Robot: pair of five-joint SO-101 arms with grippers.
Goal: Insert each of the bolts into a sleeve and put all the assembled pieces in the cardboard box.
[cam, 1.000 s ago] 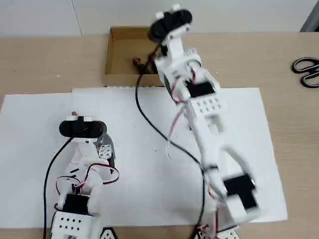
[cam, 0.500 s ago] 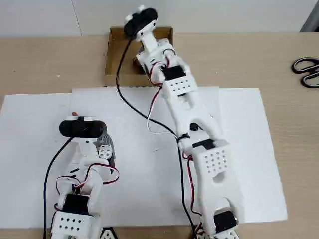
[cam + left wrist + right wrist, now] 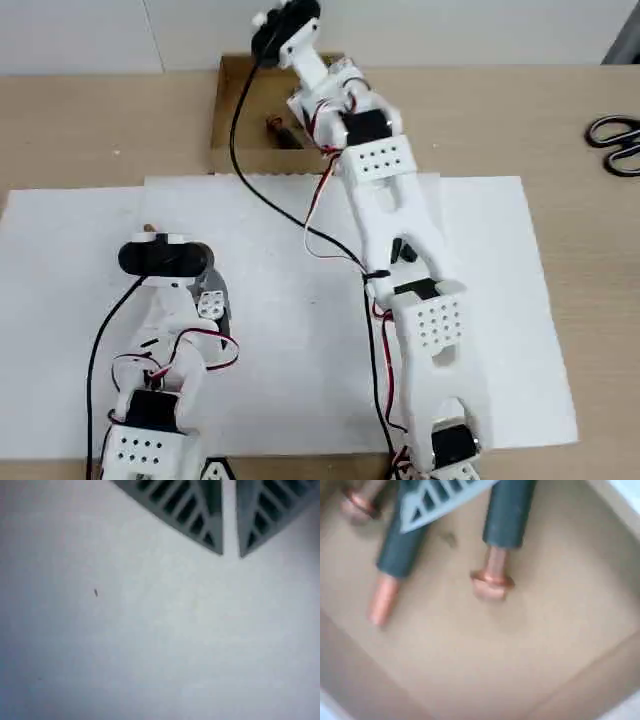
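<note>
**Sleeved bolts in the box, left fingers idle on the paper**

Lower left of the high view: my left arm (image 3: 165,330) sits folded over the white paper (image 3: 60,300) on the bench (image 3: 100,110). My left fingers (image 3: 215,540) are nearly pressed together, with a thin slit between them and nothing in it.

Upper centre: the cardboard box (image 3: 225,110), with my right arm (image 3: 400,220) stretched over it. A dark piece (image 3: 283,130) lies on the box floor. Close up, one dark sleeve (image 3: 402,550) has a copper shank (image 3: 382,600) poking out. Beside it, not touching, is a second sleeve (image 3: 510,510) with its bolt head (image 3: 490,585) out. A third bolt head (image 3: 357,502) sits at the upper left corner.

One of my right fingers (image 3: 440,500) hangs over the first sleeve. I cannot tell whether they are spread or pinching.

Far right: scissors (image 3: 615,140).

Handling, my guess: the pieces are light and rigid, round enough to roll, and the bare copper looks slick. The sleeve probably grips better, so I would hold it across the middle.
</note>
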